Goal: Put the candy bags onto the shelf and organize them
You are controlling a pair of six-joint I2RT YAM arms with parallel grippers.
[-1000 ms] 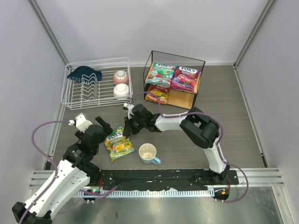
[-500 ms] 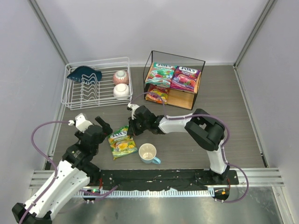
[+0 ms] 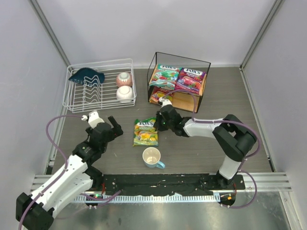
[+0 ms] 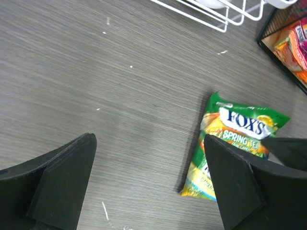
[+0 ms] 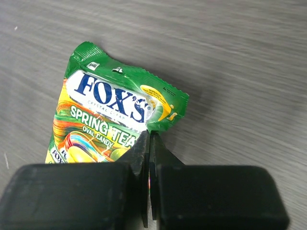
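Observation:
The yellow-green candy bag (image 3: 145,132) (image 5: 105,120) (image 4: 230,143) sits on the table in front of the shelf (image 3: 188,101). My right gripper (image 3: 159,123) (image 5: 149,136) is shut on the bag's right edge, near its top corner. On the shelf's upper board lie the teal-green bag (image 3: 164,75) and the purple bag (image 3: 190,80). The orange-red bag (image 3: 160,96) lies on the lower board. My left gripper (image 3: 111,126) (image 4: 148,139) hangs open over bare table to the left of the yellow-green bag, holding nothing.
A white wire dish rack (image 3: 98,88) with two bowls and a dark blue item stands at the back left. A cream cup (image 3: 152,157) with a teal handle stands just in front of the yellow-green bag. The rack's corner (image 4: 216,12) shows in the left wrist view.
My right gripper closed on the yellow-green bag and drew it to the right, toward the shelf. The left gripper moved forward and right, still open.

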